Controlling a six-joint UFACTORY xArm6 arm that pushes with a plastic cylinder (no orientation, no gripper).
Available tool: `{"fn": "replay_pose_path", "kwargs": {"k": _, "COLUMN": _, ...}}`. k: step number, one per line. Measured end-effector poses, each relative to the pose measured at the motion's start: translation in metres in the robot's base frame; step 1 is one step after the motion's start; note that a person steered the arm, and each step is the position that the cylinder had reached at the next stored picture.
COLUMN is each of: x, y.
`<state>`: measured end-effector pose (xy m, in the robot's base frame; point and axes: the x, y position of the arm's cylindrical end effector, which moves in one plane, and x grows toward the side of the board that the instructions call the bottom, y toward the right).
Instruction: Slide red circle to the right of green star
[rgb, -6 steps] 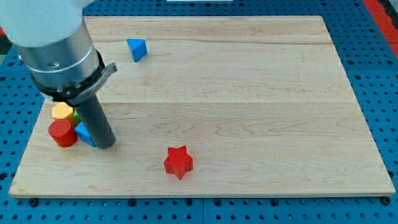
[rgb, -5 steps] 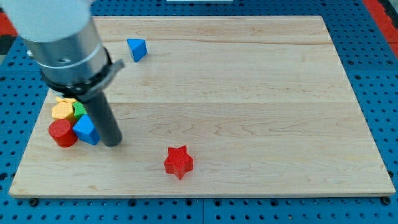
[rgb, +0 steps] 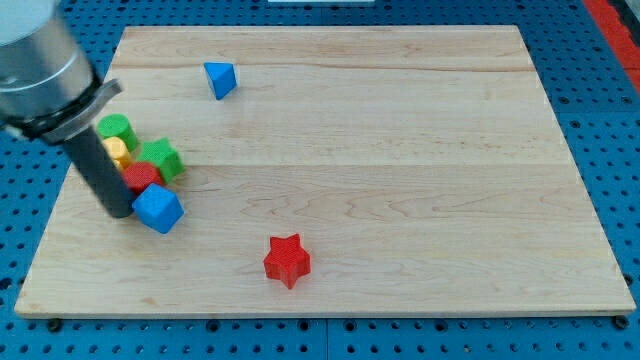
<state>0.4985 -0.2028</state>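
The red circle (rgb: 140, 177) lies in a tight cluster at the view's left, just below and left of the green star (rgb: 161, 158) and touching it. A blue cube (rgb: 158, 208) sits right below the red circle. A yellow block (rgb: 118, 150) and a green round block (rgb: 117, 128) are at the top of the cluster. My tip (rgb: 119, 212) rests on the board just left of the blue cube, below and left of the red circle. The rod hides part of the red circle's left side.
A blue triangle block (rgb: 219, 78) lies near the view's top, right of the arm. A red star (rgb: 287, 260) lies near the view's bottom centre. The wooden board (rgb: 400, 170) ends close to the cluster's left.
My tip has moved from the cluster's right side to its left. The red circle now lies further right and up, against the green star, and the blue cube further right. A green round block has come into view.
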Motion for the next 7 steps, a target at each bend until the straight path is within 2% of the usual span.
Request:
{"fn": "replay_pose_path", "kwargs": {"k": 1, "x": -0.026, "y": 0.022}}
{"fn": "replay_pose_path", "kwargs": {"k": 3, "x": -0.048, "y": 0.006}}
{"fn": "replay_pose_path", "kwargs": {"k": 4, "x": -0.065, "y": 0.038}}
{"fn": "replay_pose_path", "kwargs": {"k": 5, "x": -0.067, "y": 0.106}}
{"fn": "replay_pose_path", "kwargs": {"k": 6, "x": -0.079, "y": 0.146}}
{"fn": "replay_pose_path", "kwargs": {"k": 7, "x": -0.08, "y": 0.125}}
